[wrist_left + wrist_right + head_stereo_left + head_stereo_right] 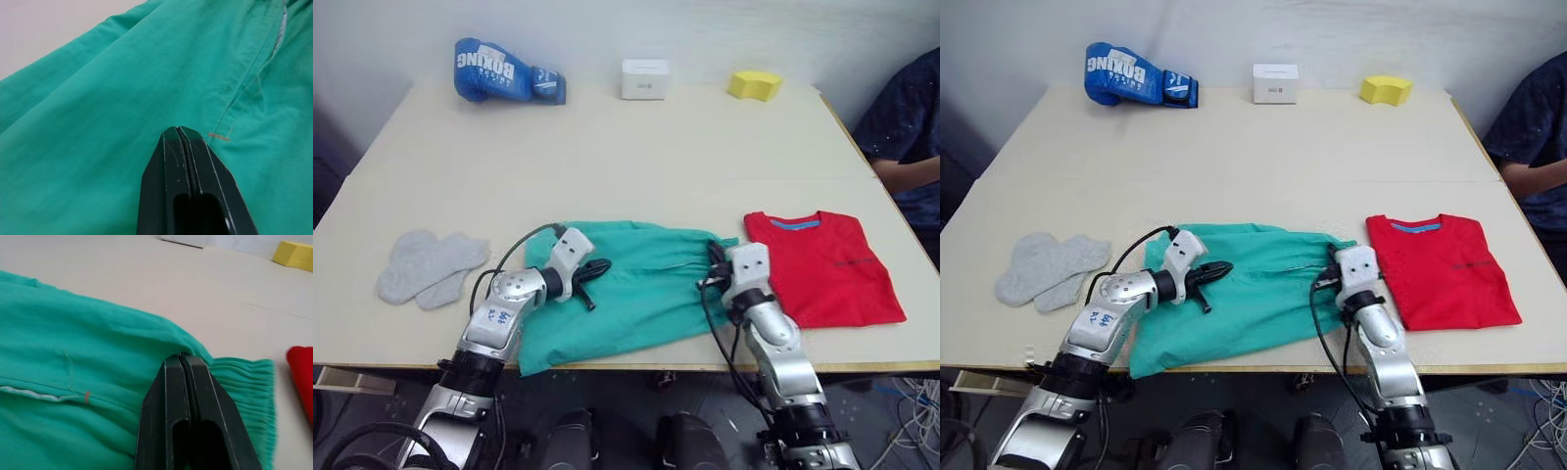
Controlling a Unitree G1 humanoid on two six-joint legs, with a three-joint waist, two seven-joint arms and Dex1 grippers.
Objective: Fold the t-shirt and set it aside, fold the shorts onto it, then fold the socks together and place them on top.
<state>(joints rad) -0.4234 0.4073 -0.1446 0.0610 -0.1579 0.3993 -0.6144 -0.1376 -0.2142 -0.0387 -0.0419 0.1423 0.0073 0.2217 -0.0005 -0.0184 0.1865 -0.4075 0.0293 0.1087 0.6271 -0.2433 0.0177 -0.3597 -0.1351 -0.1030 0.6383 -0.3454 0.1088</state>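
Along the tabletop's near edge, the shorts (636,289) lie flat, long axis running edge-parallel, gathered waistband toward the folded t-shirt (822,264) near the right edge. Both the left gripper (590,276) and the right gripper (187,363) rest on the cloth, jaws pressed together. The socks (429,264) lie near the left edge.

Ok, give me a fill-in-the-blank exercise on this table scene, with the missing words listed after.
1. The folded t-shirt lies on the robot's ____ side of the shorts.
2. The socks lie on the robot's ____ side of the shorts.
3. The fingers of both the left claw and the right claw are ____, over the green cloth.
4. At the far edge of the table, the boxing glove is coloured ____.

Missing words: right; left; shut; blue
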